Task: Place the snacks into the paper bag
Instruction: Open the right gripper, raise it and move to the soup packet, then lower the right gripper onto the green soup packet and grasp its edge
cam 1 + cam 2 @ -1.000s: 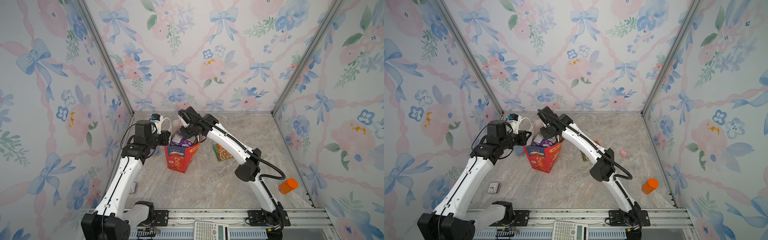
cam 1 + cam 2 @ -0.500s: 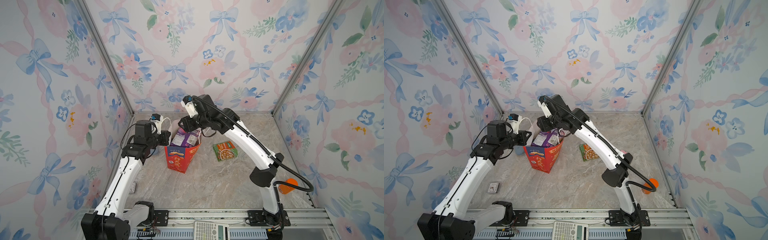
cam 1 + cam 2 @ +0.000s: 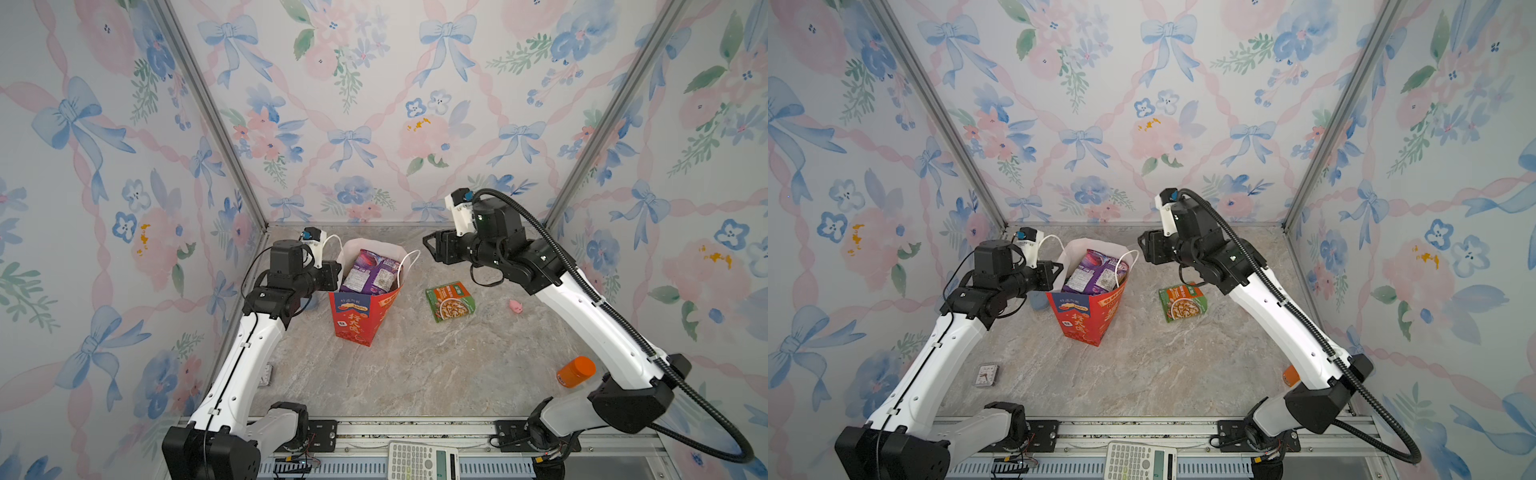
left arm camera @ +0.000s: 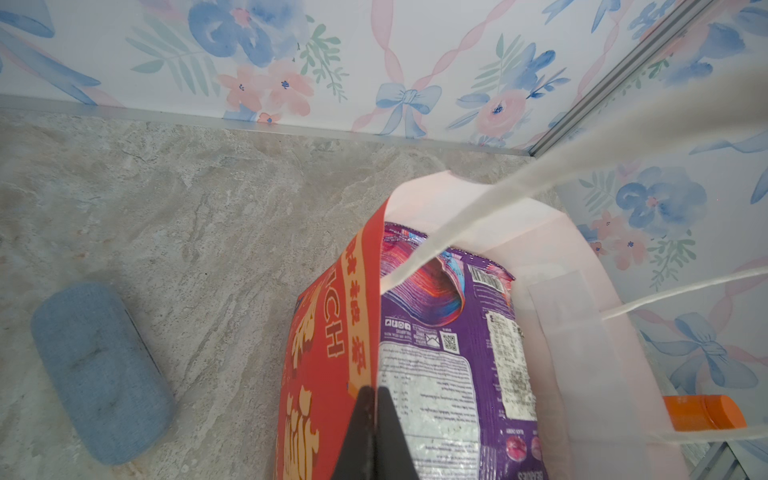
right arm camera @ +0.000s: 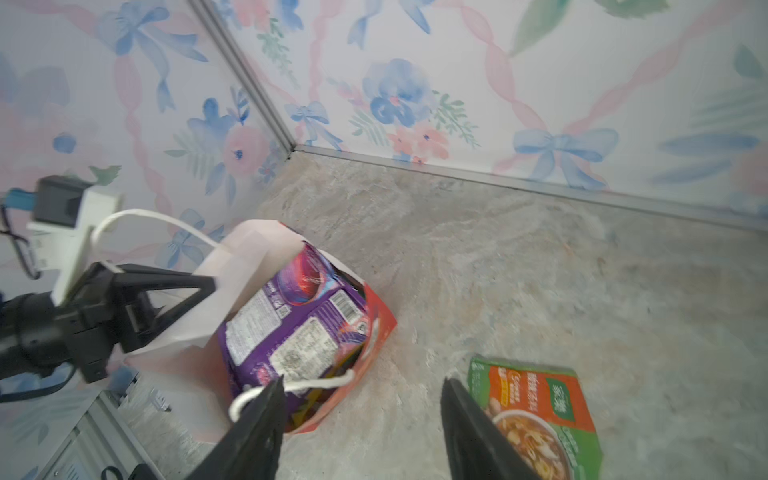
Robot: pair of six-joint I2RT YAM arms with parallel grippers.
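The red paper bag (image 3: 353, 324) (image 3: 1084, 320) stands upright at the back left of the table. Purple snacks (image 3: 370, 270) (image 3: 1096, 270) (image 4: 436, 374) (image 5: 291, 332) stick up out of its mouth. My left gripper (image 3: 334, 274) (image 3: 1057, 272) (image 4: 374, 395) is shut on the bag's left rim. One green and orange snack packet (image 3: 451, 301) (image 3: 1183, 302) (image 5: 536, 411) lies flat on the table right of the bag. My right gripper (image 3: 430, 249) (image 3: 1144, 249) (image 5: 361, 380) hangs open and empty in the air between the bag and that packet.
An orange bottle (image 3: 575, 371) (image 4: 702, 411) stands near the right wall beside my right arm. A small pink toy (image 3: 516, 306) sits right of the flat packet. A blue-grey case (image 4: 99, 370) lies left of the bag. A calculator (image 3: 422, 459) rests on the front rail.
My right gripper has pulled out of the bag's mouth, moved right and opened, leaving a purple packet in the bag. The left gripper has kept its hold on the rim.
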